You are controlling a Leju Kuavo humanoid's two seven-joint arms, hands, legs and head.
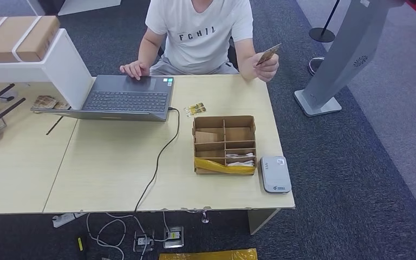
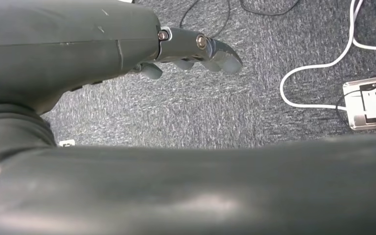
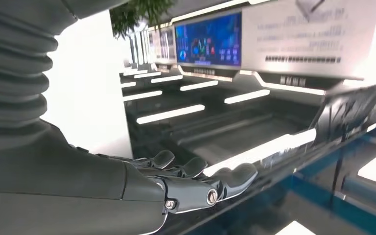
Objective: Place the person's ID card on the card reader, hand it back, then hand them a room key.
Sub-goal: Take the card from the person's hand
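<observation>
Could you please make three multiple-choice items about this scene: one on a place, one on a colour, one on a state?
1. Where does the card reader lie?
A. On the laptop
B. Beside the cardboard organizer, near the table's corner
C. On the floor

2. What colour is the person's shirt?
A. White
B. Red
C. Black

3. Who holds the ID card now?
A. The left robot hand
B. The right robot hand
C. The person's hand

Answers:
1 B: the grey reader sits next to the cardboard organizer.
2 A: the shirt is white with dark letters.
3 C: the person's hand holds it up; the left robot hand and right robot hand hold nothing.
</observation>
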